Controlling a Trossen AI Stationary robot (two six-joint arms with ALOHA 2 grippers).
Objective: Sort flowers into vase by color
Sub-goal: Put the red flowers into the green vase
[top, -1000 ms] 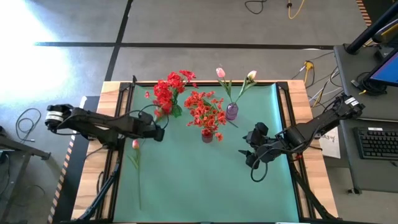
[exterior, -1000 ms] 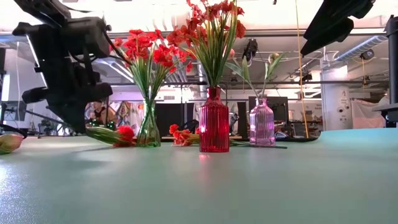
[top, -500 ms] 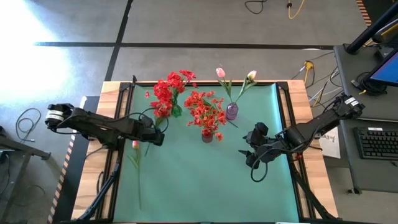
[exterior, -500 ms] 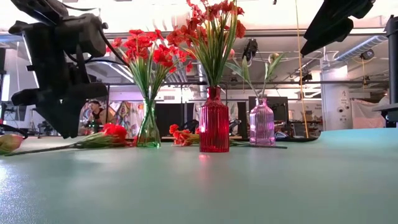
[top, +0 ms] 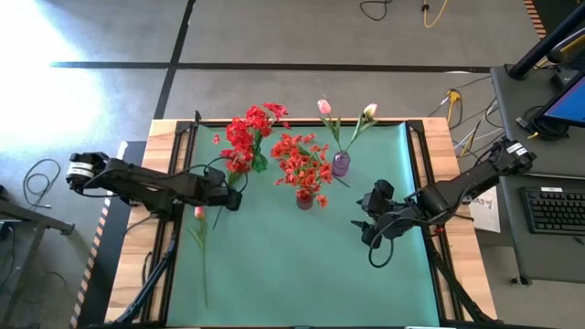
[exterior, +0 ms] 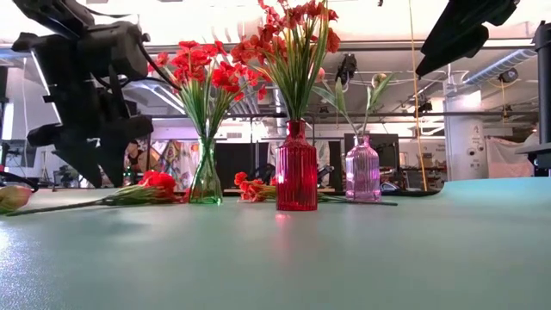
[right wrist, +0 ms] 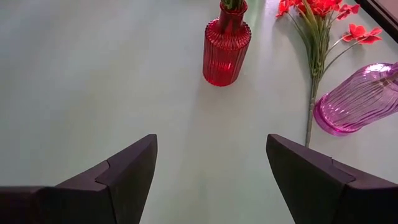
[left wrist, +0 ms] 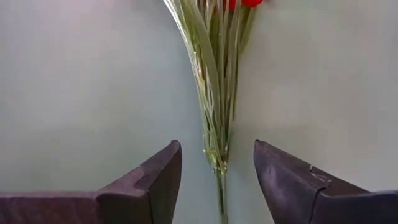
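L tool [left wrist: 217, 165] fingers apart over loose red-blossom flower [exterior: 129, 191] w/ thin green stem, lying flat on green tabletop [top: 302, 265].
R tool [right wrist: 211, 168] also apart, mid-tabletop, facing ribbed red glass vase [right wrist: 226, 43] & pink glass vase [right wrist: 360, 99].

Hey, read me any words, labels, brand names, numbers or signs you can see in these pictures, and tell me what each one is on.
No text can be read in any view.
The red vase, the pink vase and the clear green vase carry no labels.
The white sheet by the right arm: any print on it is too small to read.
The keyboard: key markings are too small to read.
The posters in the room: too blurred to read.
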